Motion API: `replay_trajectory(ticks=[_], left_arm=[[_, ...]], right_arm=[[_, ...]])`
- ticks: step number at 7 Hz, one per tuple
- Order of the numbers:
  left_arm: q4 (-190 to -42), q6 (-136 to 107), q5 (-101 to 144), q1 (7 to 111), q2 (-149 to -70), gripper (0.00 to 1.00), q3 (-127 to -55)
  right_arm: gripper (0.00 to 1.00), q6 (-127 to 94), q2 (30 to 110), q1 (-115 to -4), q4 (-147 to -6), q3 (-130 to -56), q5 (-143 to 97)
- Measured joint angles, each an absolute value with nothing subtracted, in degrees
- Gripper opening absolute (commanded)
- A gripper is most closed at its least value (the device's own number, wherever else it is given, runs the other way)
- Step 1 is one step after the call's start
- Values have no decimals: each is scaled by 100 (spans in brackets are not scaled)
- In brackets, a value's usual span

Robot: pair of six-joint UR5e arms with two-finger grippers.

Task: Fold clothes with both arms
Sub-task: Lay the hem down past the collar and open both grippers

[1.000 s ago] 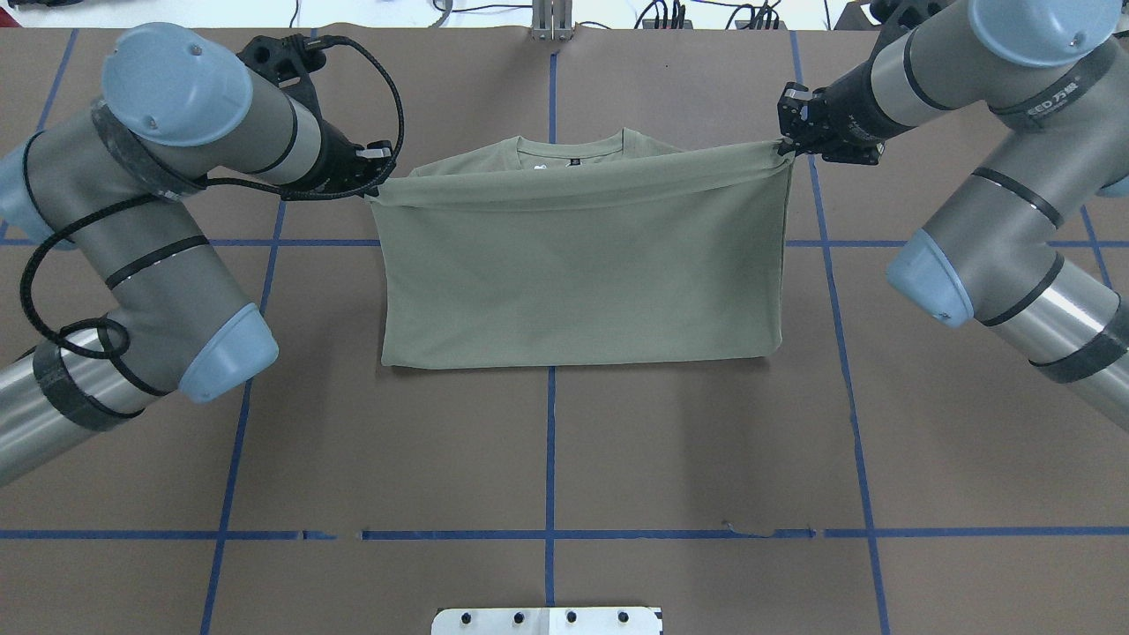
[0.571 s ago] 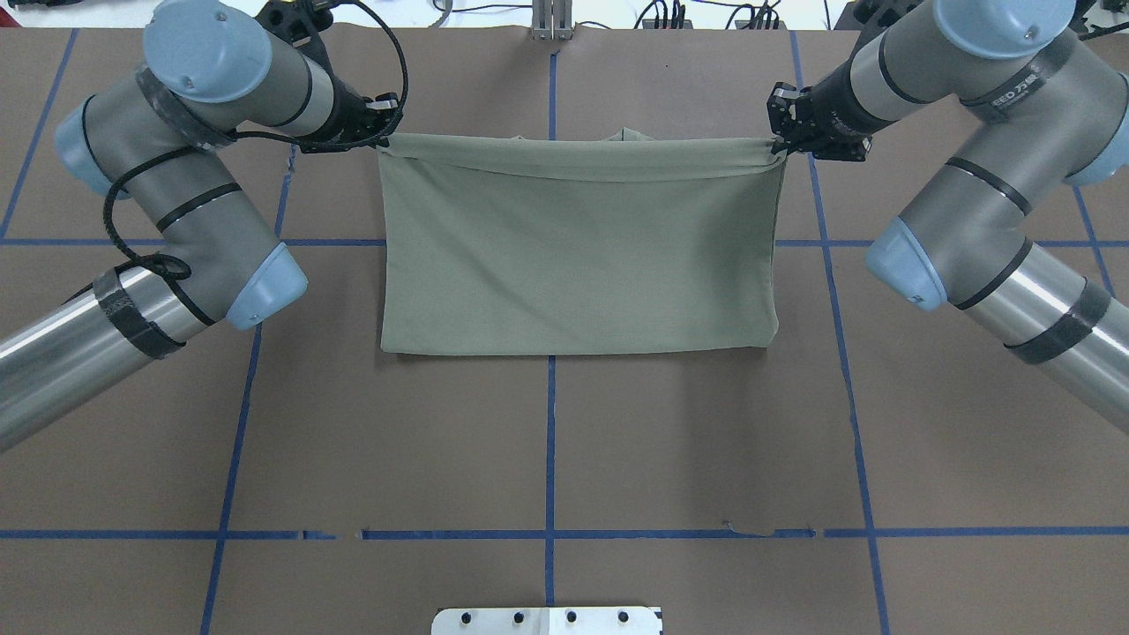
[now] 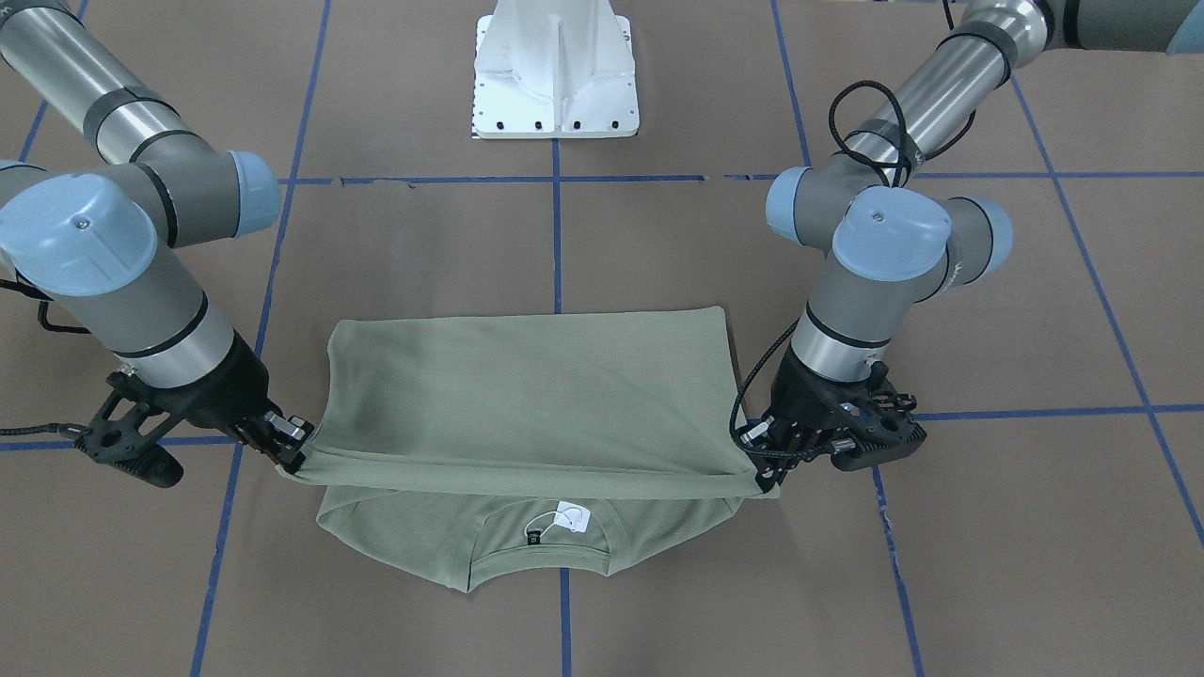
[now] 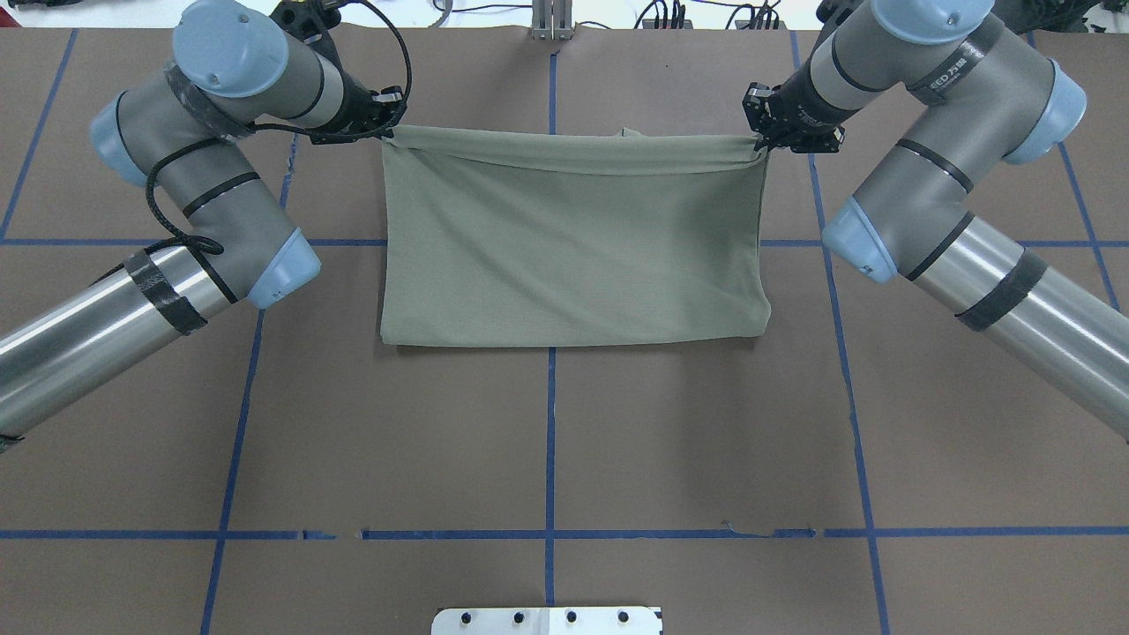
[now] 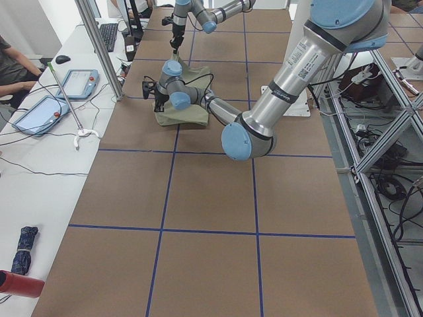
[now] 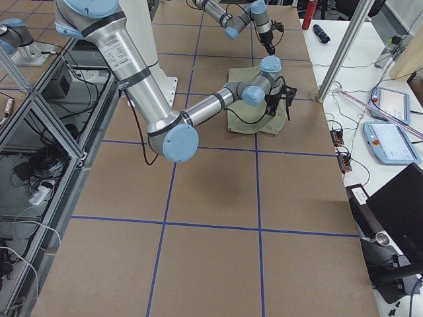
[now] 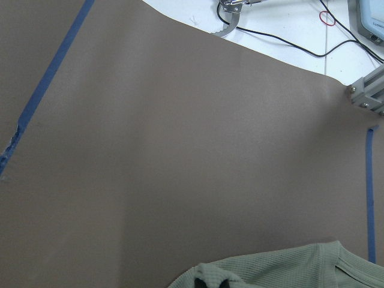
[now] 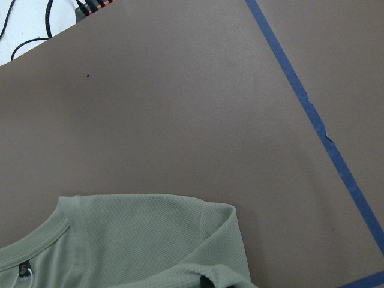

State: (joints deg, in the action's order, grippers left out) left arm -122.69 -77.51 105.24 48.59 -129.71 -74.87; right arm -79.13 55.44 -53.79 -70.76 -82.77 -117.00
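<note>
Two grippers pinch one olive-green shirt (image 4: 573,247) between them; our left gripper (image 4: 389,129) has its fingers pressed together on one corner of the raised cloth edge, and our right gripper (image 4: 764,145) is clamped the same way on the opposite corner. We see that edge drawn into a taut line from one claw to the other, held just above the table (image 4: 547,441); from there the doubled-over layer slopes down to a folded edge that rests on the brown surface on the side nearer the white pedestal (image 3: 555,66). In the front-facing view the neck end of the shirt lies flat on the table under and beyond the lifted edge; inside the round neck we make out a white hang tag (image 3: 571,516) and a small black neck label (image 3: 533,538). Blue tape lines (image 4: 549,459) cross the table; one runs under the middle of the shirt. Both wrist views show cloth bunched at their lower edge.
</note>
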Motion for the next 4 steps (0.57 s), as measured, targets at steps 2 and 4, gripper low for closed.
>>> replay_trajectory(ticks=[2,4], left_arm=[[-12335,-7828,10509,4683,-12977,0,-7412],[-12353,-8037,10503,4581,-13030,0,-7407]], right_arm=[[0,-7864,5211,-5379,-7073,-7857,-11680],[0,-7750,5039,-5379,-7068,-7557,-11658]])
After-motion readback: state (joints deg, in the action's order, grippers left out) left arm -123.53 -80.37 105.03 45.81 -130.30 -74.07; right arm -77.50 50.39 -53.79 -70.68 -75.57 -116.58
